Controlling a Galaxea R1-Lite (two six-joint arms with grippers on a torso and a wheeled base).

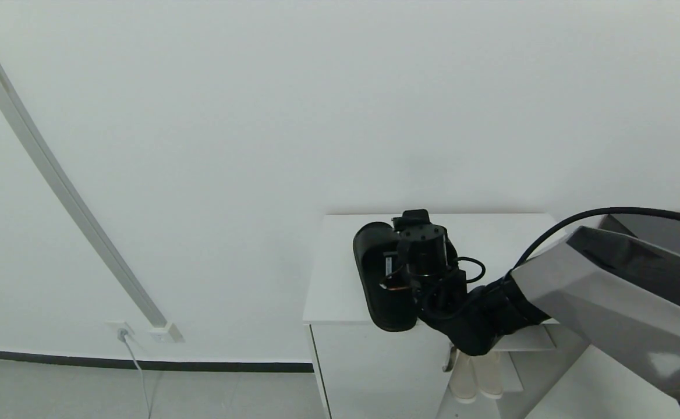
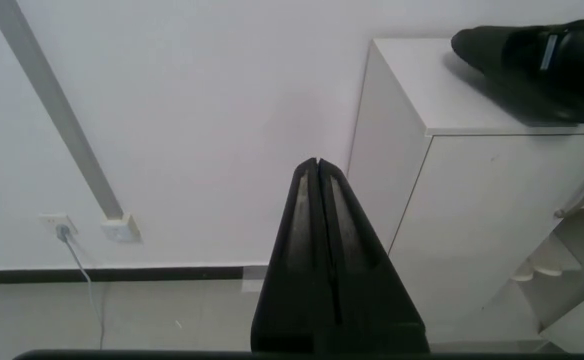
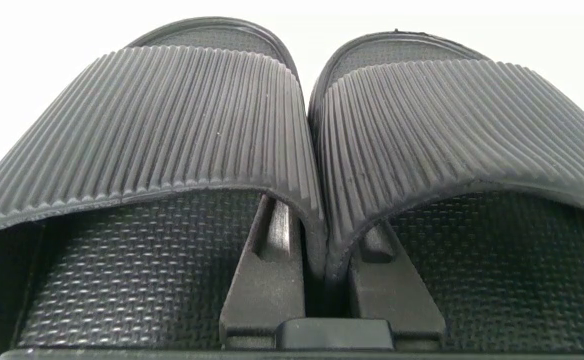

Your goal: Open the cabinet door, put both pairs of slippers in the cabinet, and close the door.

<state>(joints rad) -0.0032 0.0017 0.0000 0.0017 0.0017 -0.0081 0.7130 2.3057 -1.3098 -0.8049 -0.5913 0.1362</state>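
A plain white wall (image 1: 317,116) backs a white cabinet (image 1: 340,273). On the robot's right side its open compartment (image 1: 520,361) shows a pale pair of slippers (image 1: 478,378) already on a shelf. The black slippers (image 1: 378,279) lie side by side at the cabinet top. Their long axis runs front to back and one end overhangs the front edge. Whether they rest on the top or hang just above it cannot be told. The right gripper (image 3: 322,235) has one finger under each strap and pinches the two inner walls together. From this grip the open compartment lies below and to the robot's right, so this arm is probably the one to carry them down. The left gripper (image 2: 317,230) is empty with its jaws pressed together, low and well apart on the cabinet's left.
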